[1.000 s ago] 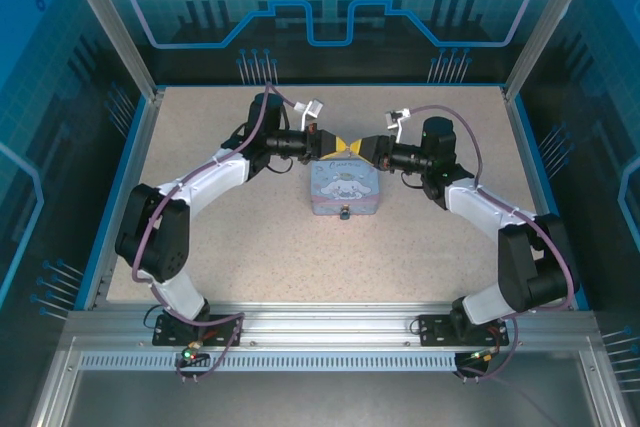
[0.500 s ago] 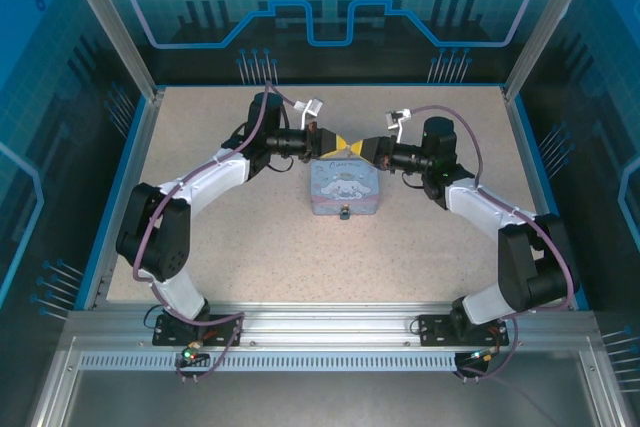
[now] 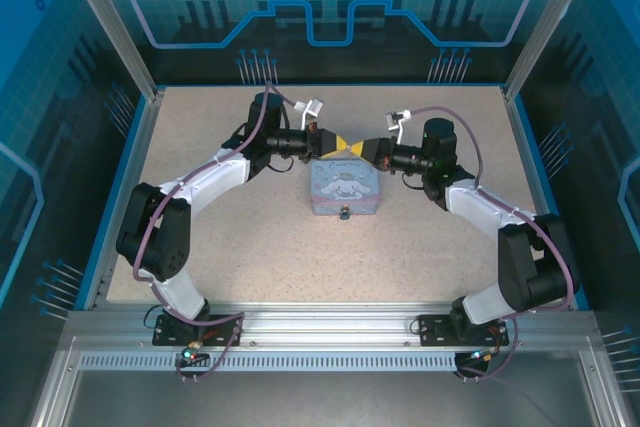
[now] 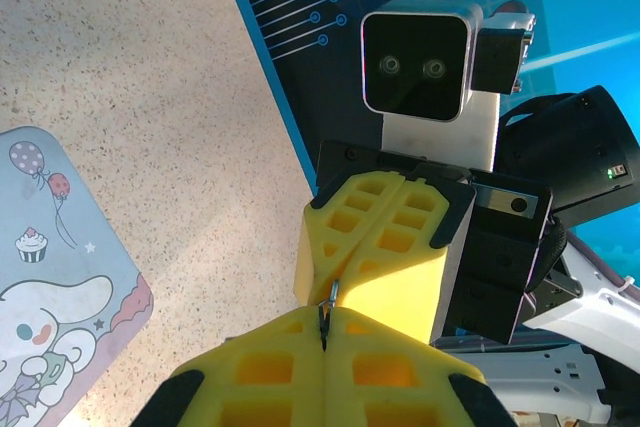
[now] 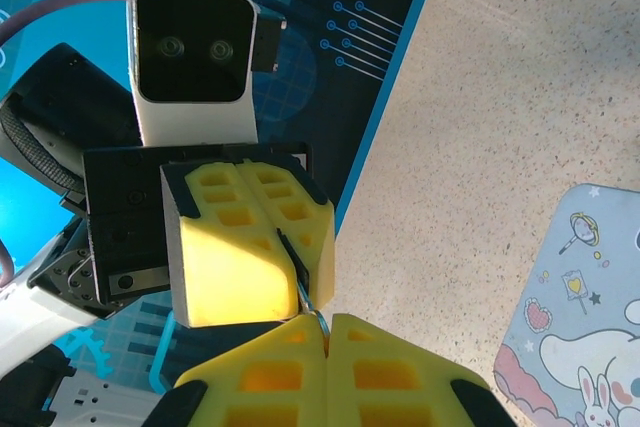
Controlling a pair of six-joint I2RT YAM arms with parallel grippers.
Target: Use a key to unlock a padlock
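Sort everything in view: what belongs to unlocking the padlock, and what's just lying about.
Belongs to the job:
padlock, tiny and dark, at the tin's near edge
key, a thin metal sliver pinched between both grippers' tips
left gripper and right gripper, both shut
pale blue cartoon-printed tin, which the padlock is on

Just lying about:
nothing

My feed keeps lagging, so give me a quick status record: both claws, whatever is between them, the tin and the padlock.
left claw: shut, tip to tip with the right claw near the tin's far edge
right claw: shut, facing the left one
between the tips: a thin metal piece, seemingly pinched by both; too small to identify
tin: pale blue, cartoon-printed, lying flat on the table
padlock: tiny, dark, at the middle of the tin's near side, touched by neither claw
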